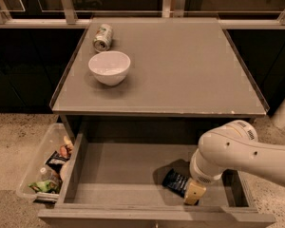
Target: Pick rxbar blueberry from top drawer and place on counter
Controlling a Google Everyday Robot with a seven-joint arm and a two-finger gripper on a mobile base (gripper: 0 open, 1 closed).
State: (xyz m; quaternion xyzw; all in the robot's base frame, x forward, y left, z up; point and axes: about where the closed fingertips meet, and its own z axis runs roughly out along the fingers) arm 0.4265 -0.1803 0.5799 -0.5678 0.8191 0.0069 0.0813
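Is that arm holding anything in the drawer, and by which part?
It cannot be told. The pincer is down in the open drawer, right at the right end of the bar, but whether it grips it is hidden.

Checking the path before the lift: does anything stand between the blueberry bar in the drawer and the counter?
Nothing visible does. The gripper is down in the open top drawer, right at the rxbar blueberry. The counter edge lies above, behind it; the white bowl and can sit far left.
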